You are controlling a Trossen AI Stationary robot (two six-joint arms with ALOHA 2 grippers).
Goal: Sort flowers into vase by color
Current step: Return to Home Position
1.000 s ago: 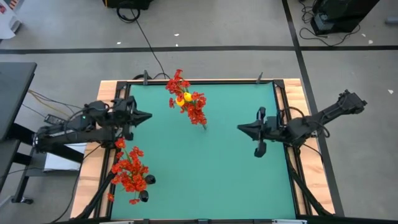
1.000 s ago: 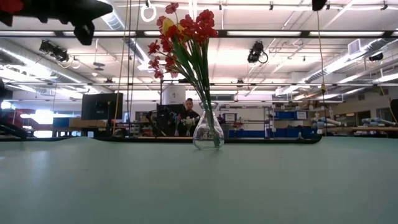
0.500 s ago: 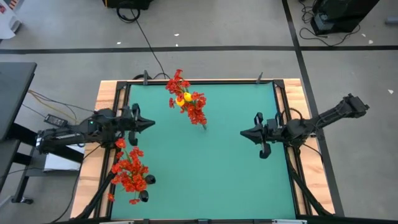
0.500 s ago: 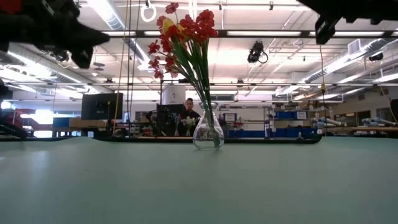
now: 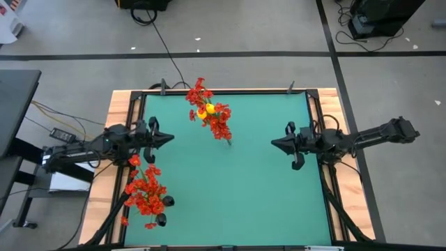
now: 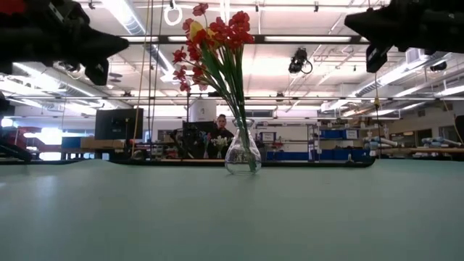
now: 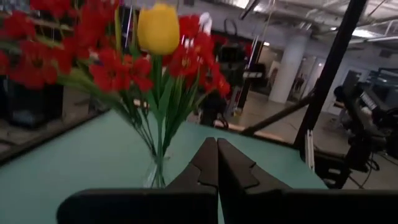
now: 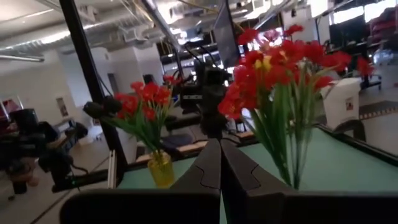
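Both tools are pinched shut and empty: left tool (image 5: 168, 137) at the tabletop's (image 5: 244, 195) left edge, right tool (image 5: 272, 143) opposite. Red flowers (image 5: 217, 124) and a yellow bloom (image 5: 209, 109) stand in the clear vase (image 6: 242, 156) between them. A second red bunch (image 5: 145, 192) fills the yellow vase (image 8: 160, 169) front-left.

A grey concrete floor (image 5: 244, 35) crossed by dark tape lines (image 5: 230, 54) surrounds the wood-edged table (image 5: 120, 104) with its green mat. A black cable (image 5: 164, 45) trails off toward 11 o'clock, a dark side desk (image 5: 14, 104) stands at 9 o'clock, and dark equipment (image 5: 383, 17) sits at 1 o'clock. At table level the room behind is an open workshop hall with long strip lights (image 6: 304, 38) under a white ceiling, a dark monitor (image 6: 118, 123) at 9 o'clock, a person (image 6: 221, 130) seated at the centre, and shelves with blue bins (image 6: 333, 134) at 3 o'clock.
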